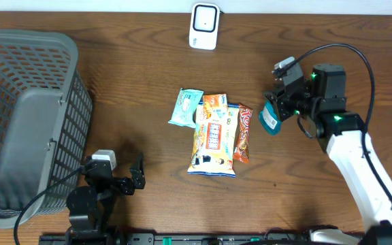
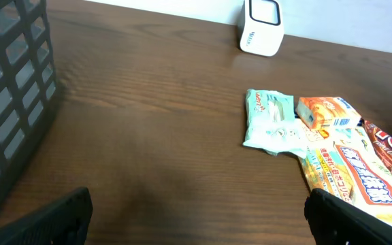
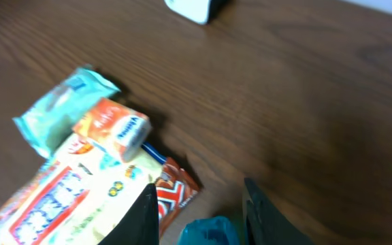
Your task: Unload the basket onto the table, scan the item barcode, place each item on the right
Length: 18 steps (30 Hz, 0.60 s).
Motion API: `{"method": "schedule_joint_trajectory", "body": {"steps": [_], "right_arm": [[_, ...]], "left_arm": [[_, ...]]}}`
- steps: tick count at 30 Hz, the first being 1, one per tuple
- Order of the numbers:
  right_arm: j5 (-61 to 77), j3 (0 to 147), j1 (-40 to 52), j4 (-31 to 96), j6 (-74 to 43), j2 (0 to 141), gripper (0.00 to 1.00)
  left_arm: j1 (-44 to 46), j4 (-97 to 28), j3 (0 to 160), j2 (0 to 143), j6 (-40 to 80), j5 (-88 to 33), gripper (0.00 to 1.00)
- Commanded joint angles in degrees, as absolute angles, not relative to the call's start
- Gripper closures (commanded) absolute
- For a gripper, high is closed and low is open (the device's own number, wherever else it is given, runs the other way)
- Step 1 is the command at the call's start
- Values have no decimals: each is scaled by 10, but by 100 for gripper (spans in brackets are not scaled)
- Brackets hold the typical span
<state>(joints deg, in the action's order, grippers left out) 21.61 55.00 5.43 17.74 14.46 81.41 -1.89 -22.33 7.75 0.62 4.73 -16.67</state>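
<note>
Overhead: right jaws pinch teal packet (image 1: pixel 269 119); left jaws spread wide; print illegible.

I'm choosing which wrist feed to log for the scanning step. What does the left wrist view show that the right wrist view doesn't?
Only left wrist: the grey basket and the left gripper, open and empty. Only right wrist: the right gripper closed on a teal item. Both: the white scanner, pale green packet, orange box and yellow snack bag on the wooden table.
</note>
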Motion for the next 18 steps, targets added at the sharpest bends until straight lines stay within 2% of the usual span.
{"method": "schedule_joint_trajectory", "body": {"steps": [1,4,10,15,18], "right_arm": [[204,554,57,157,137,865,94],[204,554,57,142,137,898,92],[204,554,57,141,137,888,66],[204,554,57,148,130,861,58],[204,554,57,157,131,838,48]], "left_arm": [[-22,-234,69,3,53,-174,0],[-22,-234,69,3,52,-174,0],[-22,-234,69,3,53,-174,0],[-22,-234,69,3,52,-174,0],[-22,-234,69,3,52,-174,0]]}}
